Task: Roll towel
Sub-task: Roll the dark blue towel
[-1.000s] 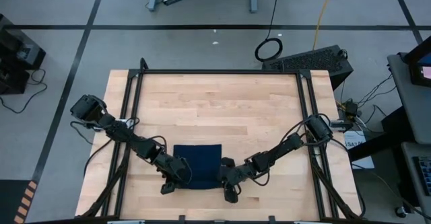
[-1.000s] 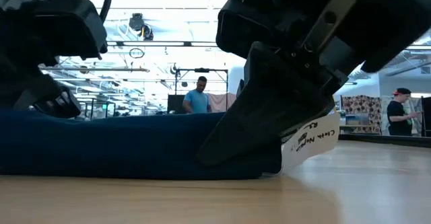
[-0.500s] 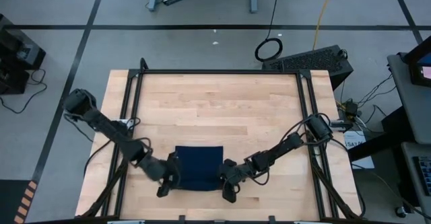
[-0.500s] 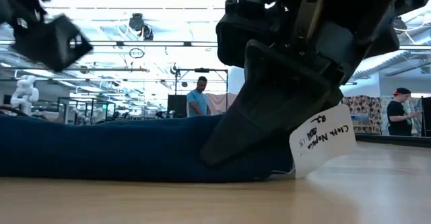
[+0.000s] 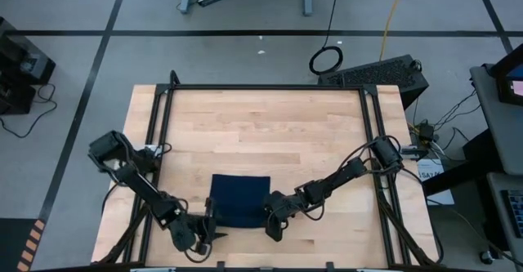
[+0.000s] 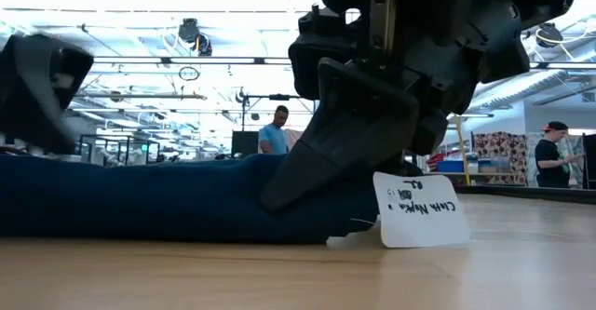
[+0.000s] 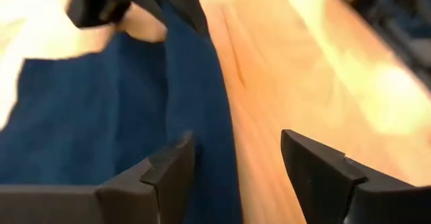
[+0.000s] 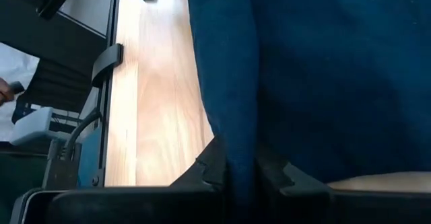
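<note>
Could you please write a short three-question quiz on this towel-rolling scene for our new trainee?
1. True or false: the right end effector is shut on the towel.
2. The left end effector is: A) open at the towel's near-left corner, B) shut on the white tag, C) raised over the table's far edge.
3. In the low view, where does the white tag sit?

Key
1. True: its fingers pinch the right edge.
2. A.
3. At the towel's right end, standing on the table.
</note>
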Controlling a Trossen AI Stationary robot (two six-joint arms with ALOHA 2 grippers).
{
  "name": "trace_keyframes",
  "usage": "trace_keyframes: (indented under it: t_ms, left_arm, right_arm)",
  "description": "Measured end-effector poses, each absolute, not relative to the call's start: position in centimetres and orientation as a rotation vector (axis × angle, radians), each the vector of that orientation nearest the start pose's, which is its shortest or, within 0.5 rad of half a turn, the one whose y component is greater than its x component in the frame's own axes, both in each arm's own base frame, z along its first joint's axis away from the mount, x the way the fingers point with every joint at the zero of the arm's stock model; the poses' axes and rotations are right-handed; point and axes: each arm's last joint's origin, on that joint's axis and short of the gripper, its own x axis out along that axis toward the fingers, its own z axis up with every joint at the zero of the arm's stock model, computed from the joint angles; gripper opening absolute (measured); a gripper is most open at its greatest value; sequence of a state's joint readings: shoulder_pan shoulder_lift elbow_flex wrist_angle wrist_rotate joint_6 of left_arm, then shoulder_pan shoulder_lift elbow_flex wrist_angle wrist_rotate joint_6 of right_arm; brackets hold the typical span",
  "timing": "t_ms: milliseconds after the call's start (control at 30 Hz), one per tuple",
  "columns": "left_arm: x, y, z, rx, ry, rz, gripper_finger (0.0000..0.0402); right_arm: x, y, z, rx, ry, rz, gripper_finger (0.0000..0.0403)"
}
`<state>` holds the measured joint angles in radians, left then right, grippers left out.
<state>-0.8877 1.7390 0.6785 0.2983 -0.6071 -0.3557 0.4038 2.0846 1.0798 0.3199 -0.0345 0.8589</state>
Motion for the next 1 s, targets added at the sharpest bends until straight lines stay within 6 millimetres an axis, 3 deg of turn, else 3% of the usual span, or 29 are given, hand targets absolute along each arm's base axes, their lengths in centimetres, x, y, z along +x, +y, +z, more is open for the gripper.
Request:
trace_keyframes:
  t_ms: [200,567,733,833,1000]
  left_arm:
    - [20.5,-22.4,9.9,0.235,0.612,-0.103,0.0226]
    - [20.4,-21.9,9.8,0.284,0.625,-0.045,0.0226]
    - [20.5,-21.0,9.4,0.193,0.71,-0.007,0.0221]
    - [20.6,-20.9,9.3,0.137,0.736,-0.006,0.0189]
    - [20.7,-21.1,9.3,0.111,0.744,-0.037,0.0074]
  right_arm:
    - [37.4,16.0,9.7,0.698,0.809,0.094,0.0022]
    - [37.3,16.0,9.7,0.705,0.824,0.101,0.0022]
    - [37.3,16.0,9.6,0.705,0.826,0.103,0.0022]
    - [37.3,16.0,9.6,0.705,0.826,0.102,0.0022]
    - [37.3,16.0,9.6,0.691,0.809,0.083,0.0028]
